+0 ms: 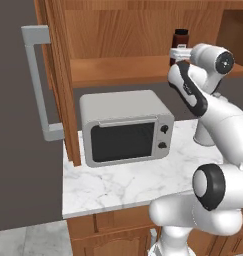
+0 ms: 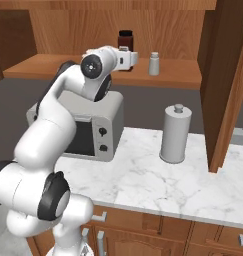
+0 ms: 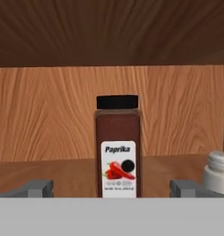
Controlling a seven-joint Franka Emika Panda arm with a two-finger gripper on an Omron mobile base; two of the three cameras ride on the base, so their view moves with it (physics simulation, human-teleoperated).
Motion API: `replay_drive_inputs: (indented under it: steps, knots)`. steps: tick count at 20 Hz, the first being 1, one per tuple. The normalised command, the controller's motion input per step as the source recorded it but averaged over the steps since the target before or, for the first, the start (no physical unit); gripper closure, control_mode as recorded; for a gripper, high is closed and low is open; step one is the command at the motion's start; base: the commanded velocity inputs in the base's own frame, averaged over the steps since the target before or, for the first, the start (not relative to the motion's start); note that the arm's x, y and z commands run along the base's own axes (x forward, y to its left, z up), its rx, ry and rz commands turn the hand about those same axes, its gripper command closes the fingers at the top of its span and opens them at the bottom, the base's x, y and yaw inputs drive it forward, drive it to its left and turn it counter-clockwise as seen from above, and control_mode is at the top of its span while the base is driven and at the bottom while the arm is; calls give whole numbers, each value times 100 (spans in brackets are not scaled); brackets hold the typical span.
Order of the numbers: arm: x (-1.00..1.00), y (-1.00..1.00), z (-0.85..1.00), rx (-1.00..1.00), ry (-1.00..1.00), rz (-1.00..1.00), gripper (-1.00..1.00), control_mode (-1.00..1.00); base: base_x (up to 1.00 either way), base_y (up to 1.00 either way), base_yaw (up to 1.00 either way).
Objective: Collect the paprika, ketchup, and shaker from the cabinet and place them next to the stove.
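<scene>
The paprika [image 3: 117, 147], a dark brown-red jar with a black cap and a pale label, stands upright on the shelf of the open wooden cabinet [image 2: 53, 65]. It also shows as the paprika [image 1: 181, 36] [image 2: 125, 39] behind the hand. My gripper [image 3: 112, 189] [image 2: 129, 58] [image 1: 178, 51] is open and level with the shelf, just in front of the jar. Its fingertips [image 3: 38, 188] stand wide on either side, apart from the jar. The small pale shaker [image 2: 154, 64] [image 3: 218, 171] stands to the jar's right. The ketchup and the stove are out of view.
A grey microwave [image 1: 125, 127] [image 2: 88, 125] sits on the marble counter [image 2: 158, 180] below the shelf. A tall grey knob-topped cylinder [image 2: 175, 133] stands to its right. Cabinet doors hang open: one with a grey bar handle [image 1: 38, 85], one at the right [image 2: 223, 85].
</scene>
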Motion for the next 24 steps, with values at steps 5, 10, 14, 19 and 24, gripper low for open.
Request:
replay_drive_inputs:
  steps: [5,10,14,19,24]
  knots:
    - [27,0,-1,0,3,0,-100,-100,0,0,0]
    - [26,0,0,0,3,0,-100,-100,0,0,0]
    - [20,0,0,0,0,0,-100,-100,0,0,0]
    - [16,-4,0,0,0,0,-100,-100,0,0,0]
    - [7,-17,-1,0,0,0,-100,-100,0,0,0]
